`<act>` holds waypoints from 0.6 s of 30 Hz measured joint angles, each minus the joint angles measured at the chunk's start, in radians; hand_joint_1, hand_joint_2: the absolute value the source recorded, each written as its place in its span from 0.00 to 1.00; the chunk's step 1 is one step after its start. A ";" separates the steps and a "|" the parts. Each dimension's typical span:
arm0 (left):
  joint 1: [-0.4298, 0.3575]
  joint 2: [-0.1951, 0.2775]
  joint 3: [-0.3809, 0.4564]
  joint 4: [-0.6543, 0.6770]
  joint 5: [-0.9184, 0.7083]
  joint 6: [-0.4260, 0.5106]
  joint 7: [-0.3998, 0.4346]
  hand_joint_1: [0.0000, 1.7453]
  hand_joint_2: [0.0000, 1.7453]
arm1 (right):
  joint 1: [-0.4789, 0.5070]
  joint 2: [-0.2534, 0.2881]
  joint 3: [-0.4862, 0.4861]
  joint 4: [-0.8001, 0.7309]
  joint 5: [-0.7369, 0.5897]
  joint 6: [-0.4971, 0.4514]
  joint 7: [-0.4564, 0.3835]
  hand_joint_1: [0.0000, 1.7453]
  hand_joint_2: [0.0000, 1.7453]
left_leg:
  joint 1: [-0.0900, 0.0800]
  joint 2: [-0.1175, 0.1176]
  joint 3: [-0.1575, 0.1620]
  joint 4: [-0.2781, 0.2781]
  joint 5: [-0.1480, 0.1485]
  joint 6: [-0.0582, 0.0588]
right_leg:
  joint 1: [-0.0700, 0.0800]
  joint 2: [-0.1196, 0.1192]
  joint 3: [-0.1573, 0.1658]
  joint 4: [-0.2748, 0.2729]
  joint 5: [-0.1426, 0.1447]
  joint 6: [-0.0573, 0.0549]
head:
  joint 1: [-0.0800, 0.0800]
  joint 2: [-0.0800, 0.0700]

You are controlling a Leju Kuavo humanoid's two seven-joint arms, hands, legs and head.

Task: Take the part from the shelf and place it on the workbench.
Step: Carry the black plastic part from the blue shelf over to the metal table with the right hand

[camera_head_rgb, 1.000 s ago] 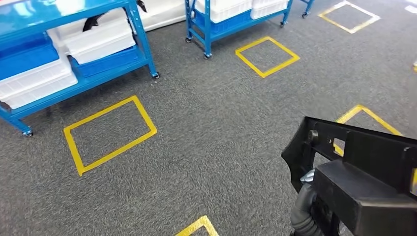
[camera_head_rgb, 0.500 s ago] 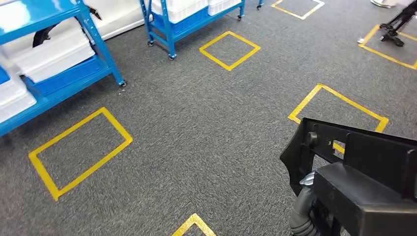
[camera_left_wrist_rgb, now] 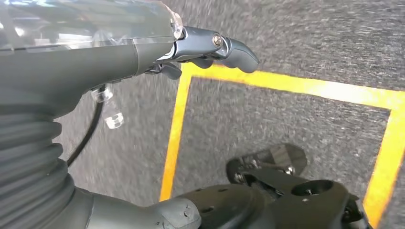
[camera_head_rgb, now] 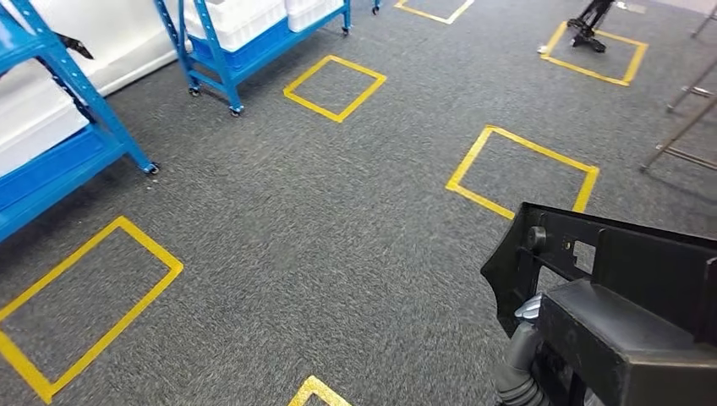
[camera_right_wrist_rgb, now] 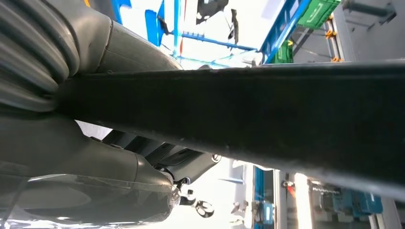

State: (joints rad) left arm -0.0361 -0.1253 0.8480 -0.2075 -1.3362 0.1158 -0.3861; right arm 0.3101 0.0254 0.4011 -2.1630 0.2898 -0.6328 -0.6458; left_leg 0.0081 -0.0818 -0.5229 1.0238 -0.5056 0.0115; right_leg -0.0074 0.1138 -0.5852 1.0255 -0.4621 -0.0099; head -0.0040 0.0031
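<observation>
A large black plastic part (camera_head_rgb: 617, 296), with holes and a boxy block at its near end, fills the lower right of the head view. My right hand (camera_right_wrist_rgb: 110, 167) grips it from beneath, and the part (camera_right_wrist_rgb: 248, 109) crosses the right wrist view as a dark bar over the fingers. In the head view the part hides most of that hand, leaving its grey ribbed wrist cover (camera_head_rgb: 517, 382) showing. My left hand (camera_left_wrist_rgb: 210, 45) hangs over the carpet and holds nothing, its fingers apart from the thumb.
Two blue wheeled shelves stand at the left (camera_head_rgb: 80, 152) and upper left (camera_head_rgb: 221, 52), both with white bins. Yellow tape squares (camera_head_rgb: 522, 173) mark the grey carpet. A black tripod base (camera_head_rgb: 588, 25) and thin metal legs (camera_head_rgb: 685, 127) stand at the far right.
The camera has turned right: shelves and tape squares slid left in the picture, and the tripod and metal legs came into view. The part stays the same in my right hand.
</observation>
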 joint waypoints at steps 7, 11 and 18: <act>0.000 -0.002 -0.014 0.000 -0.023 0.004 -0.015 0.00 1.00 | -0.008 -0.001 0.000 0.000 -0.006 0.001 0.005 1.00 1.00 | -0.003 0.090 0.009 -0.039 0.026 0.027 | 0.000 -0.089 -0.102 0.184 -0.100 0.032 | 0.009 0.000; 0.001 -0.002 -0.022 0.000 -0.034 0.000 -0.018 0.00 1.00 | -0.007 -0.002 -0.004 0.000 -0.002 -0.005 0.008 1.00 1.00 | -0.005 0.145 0.007 -0.034 0.020 0.024 | -0.014 -0.118 -0.099 0.198 -0.077 0.044 | 0.009 0.000; -0.004 0.000 -0.032 0.000 -0.047 -0.004 -0.006 0.00 1.00 | -0.001 -0.002 -0.008 0.000 0.015 -0.009 0.016 1.00 1.00 | -0.008 0.188 0.022 -0.021 -0.004 -0.015 | -0.006 -0.152 0.011 -0.009 -0.009 0.012 | 0.006 0.000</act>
State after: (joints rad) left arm -0.0397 -0.1254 0.8165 -0.2075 -1.3835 0.1114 -0.3921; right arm 0.3093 0.0230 0.3931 -2.1633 0.3047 -0.6415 -0.6294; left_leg 0.0002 0.1060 -0.5013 1.0029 -0.5094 -0.0040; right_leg -0.0137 -0.0380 -0.5747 1.0165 -0.4711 0.0026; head 0.0022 0.0030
